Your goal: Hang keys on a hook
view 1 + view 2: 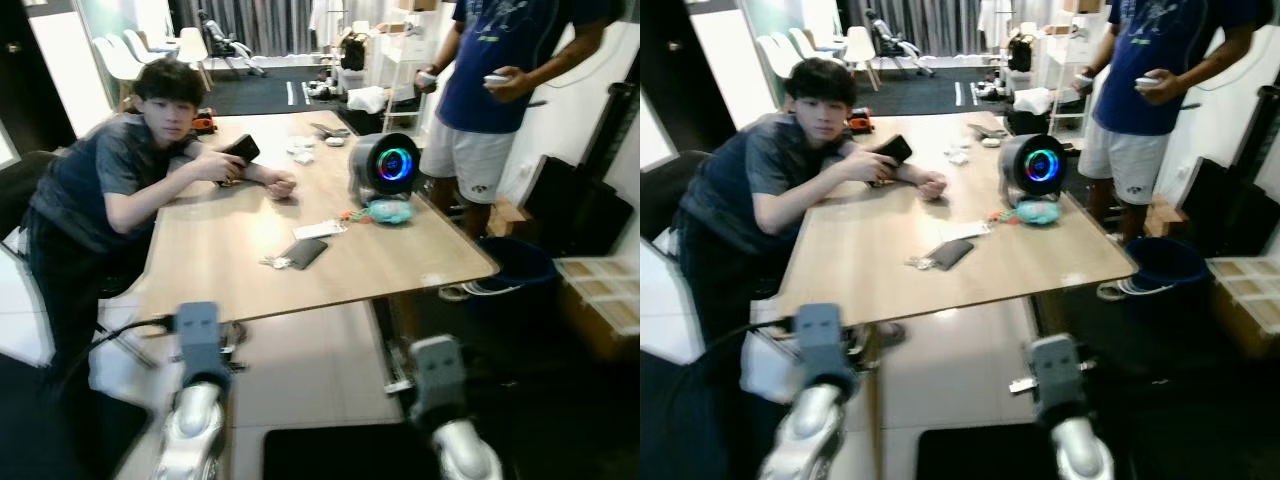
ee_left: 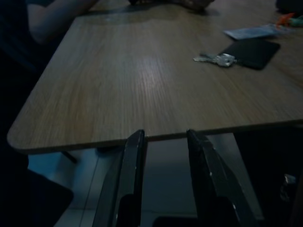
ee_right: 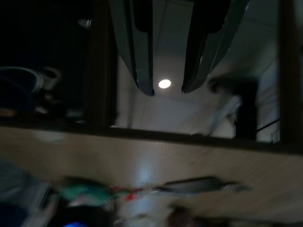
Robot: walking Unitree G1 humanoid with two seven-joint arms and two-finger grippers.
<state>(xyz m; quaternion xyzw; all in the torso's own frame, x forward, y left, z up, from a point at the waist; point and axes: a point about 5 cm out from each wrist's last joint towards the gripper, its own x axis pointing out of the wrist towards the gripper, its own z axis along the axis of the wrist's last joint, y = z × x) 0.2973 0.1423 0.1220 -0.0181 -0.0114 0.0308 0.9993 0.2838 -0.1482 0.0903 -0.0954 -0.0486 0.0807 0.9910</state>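
Left gripper (image 2: 163, 137), fingers spread, hangs low-centre below the wooden table (image 2: 118, 94) edge, with the keys (image 2: 217, 59) upper right beside a black wallet (image 2: 251, 51).

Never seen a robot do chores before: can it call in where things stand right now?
Left gripper open, short of table edge. Right gripper open, empty. Keys on table beside black wallet, untouched. Seated person leaning on table.

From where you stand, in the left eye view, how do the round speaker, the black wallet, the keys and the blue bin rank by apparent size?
1. Blue bin, though partly hidden by the table.
2. Round speaker.
3. Black wallet.
4. Keys.
The bin and speaker look close in size.
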